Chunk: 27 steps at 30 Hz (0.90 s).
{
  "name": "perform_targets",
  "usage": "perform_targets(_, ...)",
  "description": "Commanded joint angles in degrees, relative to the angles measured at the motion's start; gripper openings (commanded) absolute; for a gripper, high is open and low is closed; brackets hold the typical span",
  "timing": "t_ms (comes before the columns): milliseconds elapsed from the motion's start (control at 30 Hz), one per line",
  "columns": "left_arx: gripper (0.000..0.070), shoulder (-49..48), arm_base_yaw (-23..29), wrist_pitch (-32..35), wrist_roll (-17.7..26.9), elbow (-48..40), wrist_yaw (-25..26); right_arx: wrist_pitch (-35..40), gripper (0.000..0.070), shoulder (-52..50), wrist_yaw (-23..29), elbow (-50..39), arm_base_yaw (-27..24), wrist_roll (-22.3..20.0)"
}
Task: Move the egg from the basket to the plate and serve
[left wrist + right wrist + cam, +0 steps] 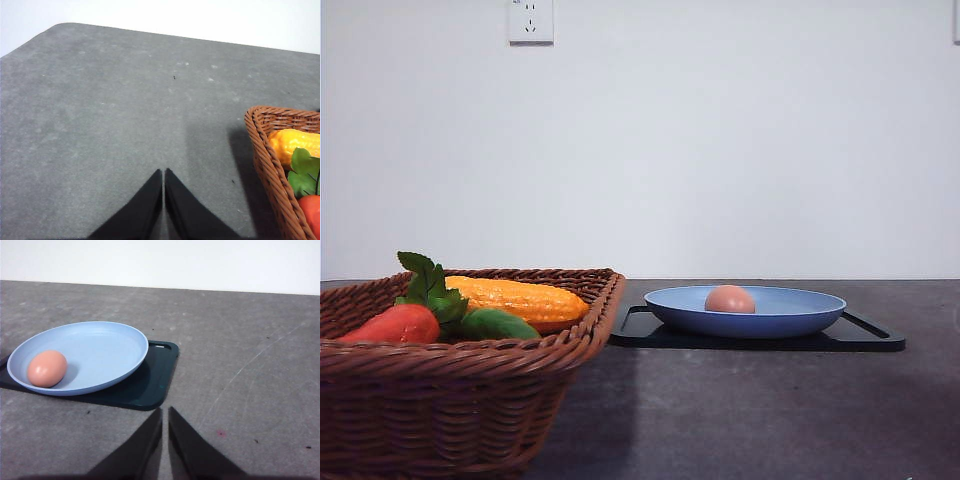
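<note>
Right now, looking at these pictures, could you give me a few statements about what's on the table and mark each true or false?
1. The egg lies in the blue plate. True.
2. The plate stands directly on the bare table. False: it sits on a black tray.
3. The basket holds a yellow corn cob. True.
4. The right claw grips the egg. False: it is shut on nothing, apart from the plate.
5. The left claw is wide open. False: it is shut.
</note>
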Motion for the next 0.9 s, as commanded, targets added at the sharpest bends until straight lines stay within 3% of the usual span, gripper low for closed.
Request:
perform_targets(0,0.0000,-0.1,0.1,-0.9,-0.2,-1.4,-0.1,0.4,0.0000,-0.2,0.1,-0.2,0.1,0.6)
perform_targets(867,0.0000,-0.1,0.1,-0.9,-0.2,-1.4,-0.1,0.4,0.0000,-0.2,0.1,-0.2,0.1,0.6)
